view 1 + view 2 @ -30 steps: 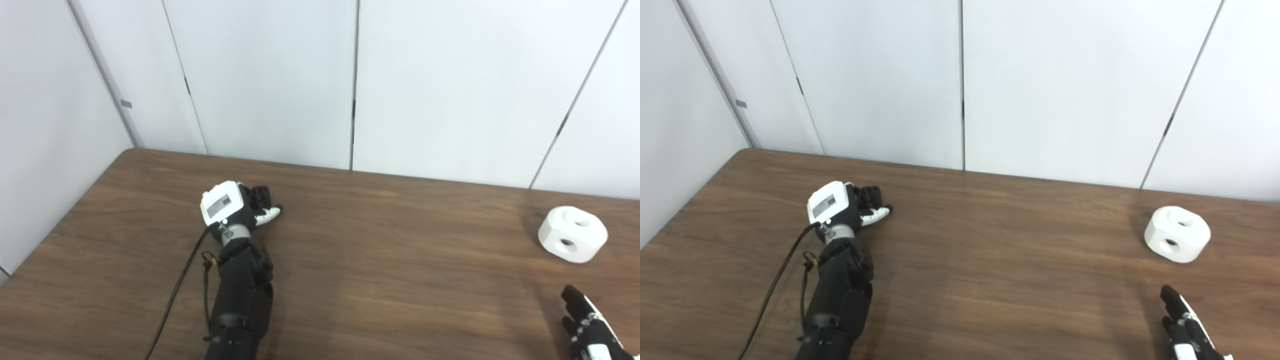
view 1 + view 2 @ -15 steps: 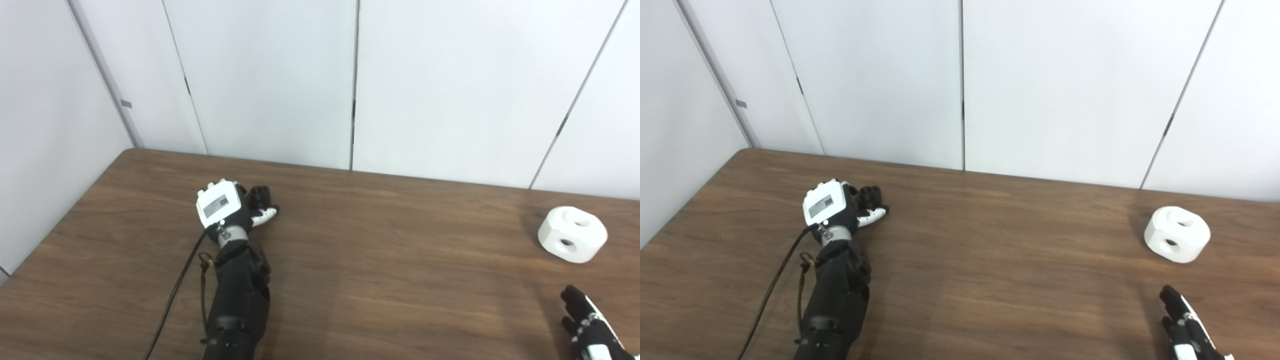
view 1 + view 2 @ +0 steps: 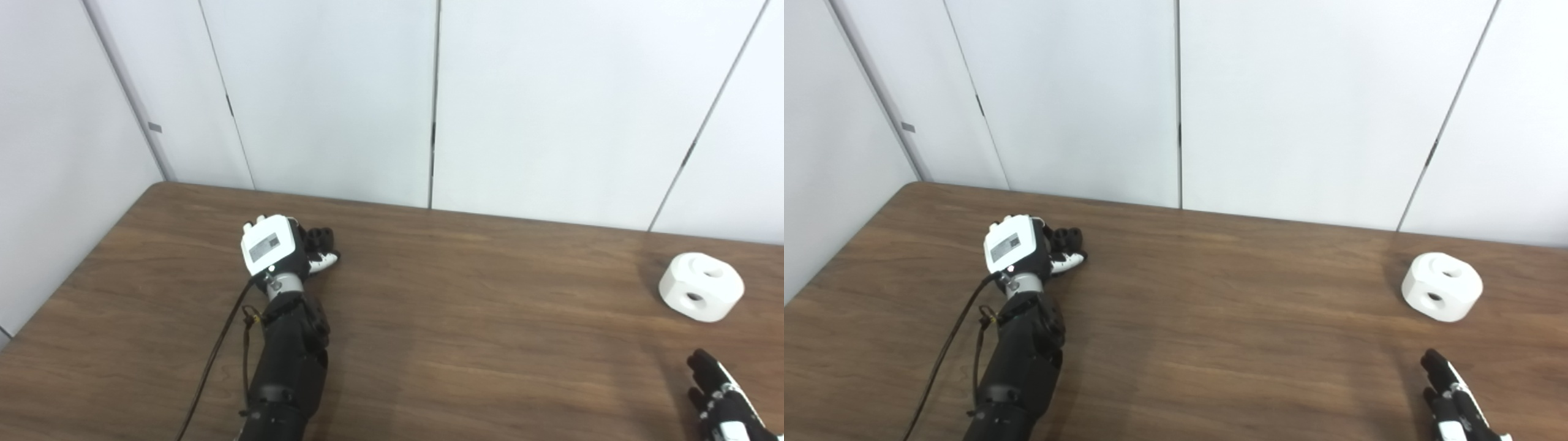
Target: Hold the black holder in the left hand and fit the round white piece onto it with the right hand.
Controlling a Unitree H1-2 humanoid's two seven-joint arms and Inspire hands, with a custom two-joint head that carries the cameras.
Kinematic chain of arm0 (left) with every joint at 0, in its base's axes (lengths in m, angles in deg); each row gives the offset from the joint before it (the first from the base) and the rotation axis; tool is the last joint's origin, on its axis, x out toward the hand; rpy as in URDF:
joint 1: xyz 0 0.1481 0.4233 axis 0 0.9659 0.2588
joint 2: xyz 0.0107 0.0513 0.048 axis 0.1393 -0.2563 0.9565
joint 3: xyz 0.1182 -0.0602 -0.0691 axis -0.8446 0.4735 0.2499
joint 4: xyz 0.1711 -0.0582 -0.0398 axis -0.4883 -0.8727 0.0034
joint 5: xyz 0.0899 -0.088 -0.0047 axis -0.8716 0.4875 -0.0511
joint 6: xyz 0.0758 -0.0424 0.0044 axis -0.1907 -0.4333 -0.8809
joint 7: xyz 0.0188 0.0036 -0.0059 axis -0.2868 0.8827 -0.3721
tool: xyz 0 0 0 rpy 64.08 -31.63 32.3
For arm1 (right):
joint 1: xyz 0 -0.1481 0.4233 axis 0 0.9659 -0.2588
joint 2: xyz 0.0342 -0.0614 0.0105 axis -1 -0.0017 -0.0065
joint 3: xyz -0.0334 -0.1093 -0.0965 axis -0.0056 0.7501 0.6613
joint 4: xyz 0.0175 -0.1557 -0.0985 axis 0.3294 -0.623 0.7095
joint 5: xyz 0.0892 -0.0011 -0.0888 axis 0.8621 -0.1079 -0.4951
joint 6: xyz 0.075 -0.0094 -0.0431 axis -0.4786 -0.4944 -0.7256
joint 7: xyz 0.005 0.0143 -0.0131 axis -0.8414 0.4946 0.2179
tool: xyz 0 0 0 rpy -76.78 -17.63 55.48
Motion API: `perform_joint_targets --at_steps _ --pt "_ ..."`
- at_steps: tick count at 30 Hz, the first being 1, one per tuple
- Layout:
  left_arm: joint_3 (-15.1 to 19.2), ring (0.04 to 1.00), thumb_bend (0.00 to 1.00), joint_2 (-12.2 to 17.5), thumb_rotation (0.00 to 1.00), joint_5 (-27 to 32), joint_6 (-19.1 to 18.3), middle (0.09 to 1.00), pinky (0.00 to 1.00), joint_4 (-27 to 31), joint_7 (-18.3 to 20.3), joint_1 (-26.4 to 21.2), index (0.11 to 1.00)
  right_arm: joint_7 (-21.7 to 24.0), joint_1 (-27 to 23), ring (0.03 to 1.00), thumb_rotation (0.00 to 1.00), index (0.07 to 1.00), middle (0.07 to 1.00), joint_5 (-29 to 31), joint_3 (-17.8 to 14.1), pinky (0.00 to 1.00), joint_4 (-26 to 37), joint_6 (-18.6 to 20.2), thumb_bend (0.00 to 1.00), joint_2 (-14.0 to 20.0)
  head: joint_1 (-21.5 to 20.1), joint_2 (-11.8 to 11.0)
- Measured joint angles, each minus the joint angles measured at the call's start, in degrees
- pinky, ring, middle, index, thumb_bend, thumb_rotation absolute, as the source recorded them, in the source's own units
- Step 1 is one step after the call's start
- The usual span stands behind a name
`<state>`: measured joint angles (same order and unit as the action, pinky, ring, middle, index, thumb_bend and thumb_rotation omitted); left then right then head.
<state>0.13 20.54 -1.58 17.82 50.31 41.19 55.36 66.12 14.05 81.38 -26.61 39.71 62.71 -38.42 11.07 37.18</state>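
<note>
Left eye view: black holder (image 3: 320,237) on wooden table (image 3: 465,318), far left, under curled fingers of left hand (image 3: 275,248), grip unclear. Round white piece (image 3: 701,286) far right, untouched; right hand (image 3: 723,401) near it, partly cropped, fingers apart, empty.

A dark brown wood grain is shown by the counter (image 3: 465,343); the round piece (image 3: 701,287) is plain white, the holder (image 3: 320,237) black.

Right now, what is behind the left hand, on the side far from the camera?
A small black holder shows just past the left hand, against its fingers. The hand covers the holder's near side, so whether the fingers are closed on it cannot be seen.
</note>
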Motion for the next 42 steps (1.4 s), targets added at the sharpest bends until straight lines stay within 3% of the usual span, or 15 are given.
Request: perform_joint_targets --at_steps 14,18,28,35,42 --pt "-6.5 0.890 0.52 4.1 0.05 12.1 0.0 0.792 0.89 -0.4 -6.4 1.5 0.484 0.0 0.0 1.000 0.77 0.908 0.935 -0.2 -0.1 1.00 0.0 0.1 0.62 0.0 -0.2 0.1" --pt "-8.4 0.873 0.51 5.3 0.05 14.3 0.3 0.785 0.78 0.2 -6.3 2.0 0.485 0.0 0.0 1.000 0.76 0.906 0.933 -0.3 -0.1 1.00 0.0 0.1 0.62 0.0 -0.6 0.3" --pt "-14.8 0.795 0.51 10.4 0.05 20.9 4.8 0.781 0.68 10.5 0.8 7.8 0.490 0.0 0.0 0.995 0.77 0.907 0.927 -1.0 0.1 1.00 0.1 0.1 0.60 0.0 -1.7 0.8" --pt "-20.1 0.848 0.51 12.8 0.05 21.7 7.5 0.813 0.71 18.5 5.8 12.6 0.490 -0.1 0.0 0.994 0.78 0.901 0.926 -1.9 0.7 1.00 0.3 0.1 0.60 -0.5 -2.6 1.1" --pt "-23.5 0.918 0.51 13.3 0.06 21.9 8.4 0.851 0.85 25.6 11.5 16.0 0.491 -0.6 0.0 0.993 0.80 0.904 0.922 -3.6 1.4 1.00 1.6 1.7 0.61 -1.2 -4.1 1.8"
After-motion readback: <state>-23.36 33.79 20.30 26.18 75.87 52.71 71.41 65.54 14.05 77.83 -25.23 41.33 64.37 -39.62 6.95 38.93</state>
